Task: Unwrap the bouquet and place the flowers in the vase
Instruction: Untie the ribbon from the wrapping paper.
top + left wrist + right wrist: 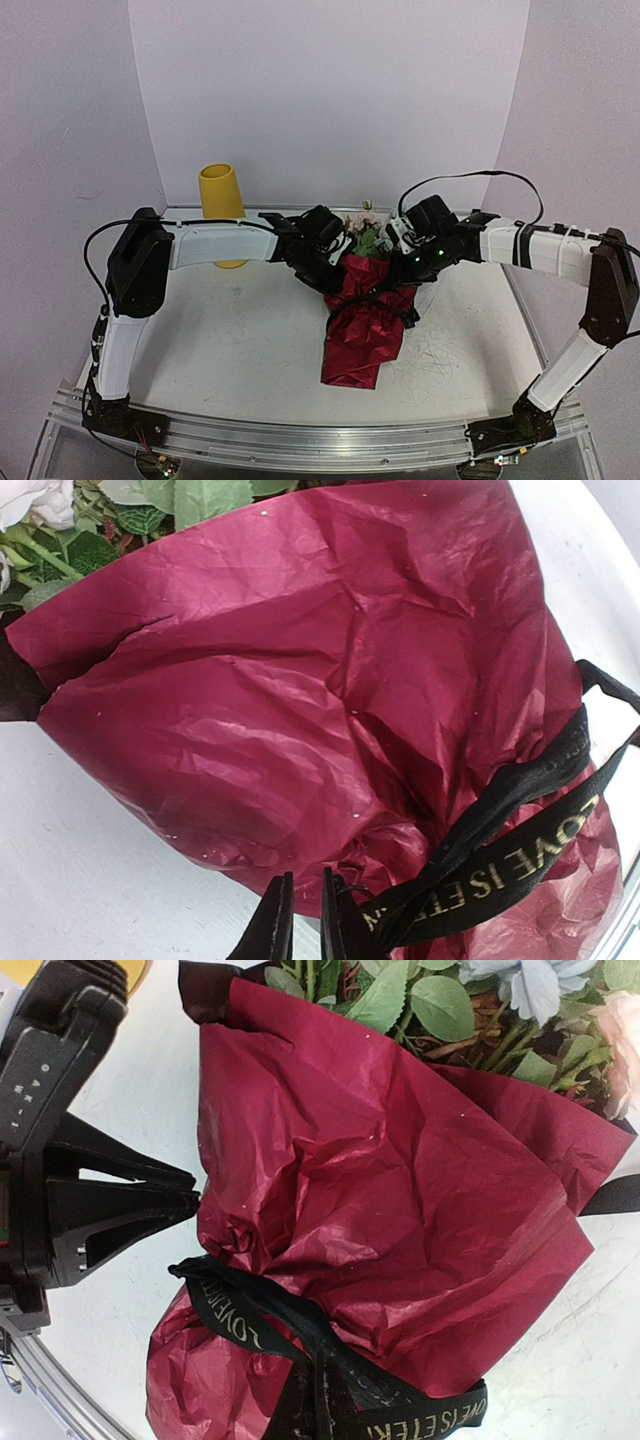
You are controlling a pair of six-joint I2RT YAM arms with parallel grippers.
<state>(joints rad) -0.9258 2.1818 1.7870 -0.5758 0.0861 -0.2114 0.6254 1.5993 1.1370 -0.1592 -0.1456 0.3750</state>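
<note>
Both arms are bent inward over the bouquet (365, 320), laid on the table (230, 340), blooms rearward; the right gripper (318, 1405) is clamped on the ribbon (500, 865); the left gripper (303, 920) is held nearly closed, empty, at the paper (300, 680); the vase (221, 200) is stood rear-left.

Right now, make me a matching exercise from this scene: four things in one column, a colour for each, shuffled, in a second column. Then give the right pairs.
Things:
1. vase
2. wrapping paper
3. ribbon
4. leaves

Colours:
A. black with gold lettering
B. green
C. yellow
D. dark red

Pairs: 1-C, 2-D, 3-A, 4-B
</note>
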